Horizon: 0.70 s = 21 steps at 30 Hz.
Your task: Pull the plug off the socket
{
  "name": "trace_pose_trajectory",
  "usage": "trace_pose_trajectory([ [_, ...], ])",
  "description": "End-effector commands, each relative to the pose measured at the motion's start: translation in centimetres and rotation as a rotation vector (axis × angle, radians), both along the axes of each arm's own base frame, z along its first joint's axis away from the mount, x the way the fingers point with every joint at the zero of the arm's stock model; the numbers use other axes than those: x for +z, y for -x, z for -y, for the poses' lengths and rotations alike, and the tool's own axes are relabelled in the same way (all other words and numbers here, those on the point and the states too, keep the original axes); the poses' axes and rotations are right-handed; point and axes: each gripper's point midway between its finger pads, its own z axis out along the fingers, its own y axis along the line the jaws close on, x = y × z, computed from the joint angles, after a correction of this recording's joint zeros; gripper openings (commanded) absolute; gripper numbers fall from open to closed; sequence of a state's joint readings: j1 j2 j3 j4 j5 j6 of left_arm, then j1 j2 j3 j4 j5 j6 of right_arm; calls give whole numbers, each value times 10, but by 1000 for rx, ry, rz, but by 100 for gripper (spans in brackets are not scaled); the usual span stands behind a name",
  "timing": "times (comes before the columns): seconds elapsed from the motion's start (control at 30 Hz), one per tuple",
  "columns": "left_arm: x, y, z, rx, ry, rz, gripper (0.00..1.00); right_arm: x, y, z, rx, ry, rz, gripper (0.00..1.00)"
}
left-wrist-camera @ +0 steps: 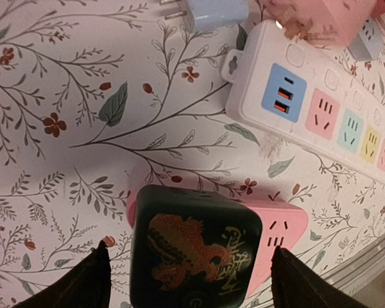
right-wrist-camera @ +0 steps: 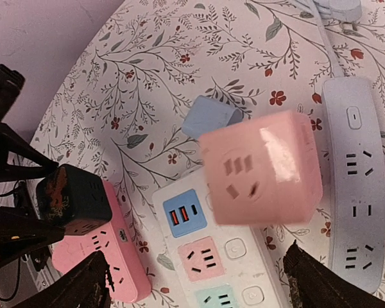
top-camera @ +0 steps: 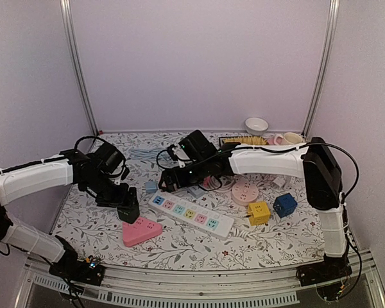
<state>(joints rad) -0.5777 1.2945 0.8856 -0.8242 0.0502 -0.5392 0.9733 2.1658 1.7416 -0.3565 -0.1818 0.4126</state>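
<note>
While the dragon-printed black cube-shaped plug (right-wrist-camera: 74, 199) sits in the flat pink plastic socket (left-wrist-camera: 283, 228) on the floral counter (left-wrist-camera: 64, 96), the left end effector (left-wrist-camera: 189, 250) straddles it with fingers (left-wrist-camera: 83, 285) spread, and the right end effector (right-wrist-camera: 196, 253), also spread, hovers over a glossy pink cube adapter (right-wrist-camera: 263, 167).

You had a white ceramic bowl (top-camera: 256, 124) at the far edge of the floral-printed tablecloth (top-camera: 179, 240); a yellow cube socket (top-camera: 258, 212) sat just beside a blue cube socket (top-camera: 285, 205); a round pink outlet hub (top-camera: 245, 191) lay near them.
</note>
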Motion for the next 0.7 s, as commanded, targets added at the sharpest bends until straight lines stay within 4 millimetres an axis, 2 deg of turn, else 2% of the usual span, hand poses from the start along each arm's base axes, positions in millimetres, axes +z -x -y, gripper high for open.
trace_pose_trajectory([
  [0.0,-3,-3,13,-115,22,-6,85,24,25,2,5,-60,-40,96],
  [0.13,-8,-3,13,-132,-11,-20,76,13,53,-3,49,-59,-81,92],
  [0.3,-13,7,26,-148,-24,-50,60,6,83,-29,120,-79,-103,74],
  [0.47,-9,15,39,-34,14,-51,41,6,99,-50,153,-134,-142,45],
  [0.5,-7,15,42,-13,23,-42,40,3,102,-51,156,-135,-152,40],
  [0.63,6,12,58,29,52,10,29,-15,115,-58,167,-124,-200,22],
  [0.67,11,10,64,39,58,35,24,-31,122,-62,169,-105,-231,10],
])
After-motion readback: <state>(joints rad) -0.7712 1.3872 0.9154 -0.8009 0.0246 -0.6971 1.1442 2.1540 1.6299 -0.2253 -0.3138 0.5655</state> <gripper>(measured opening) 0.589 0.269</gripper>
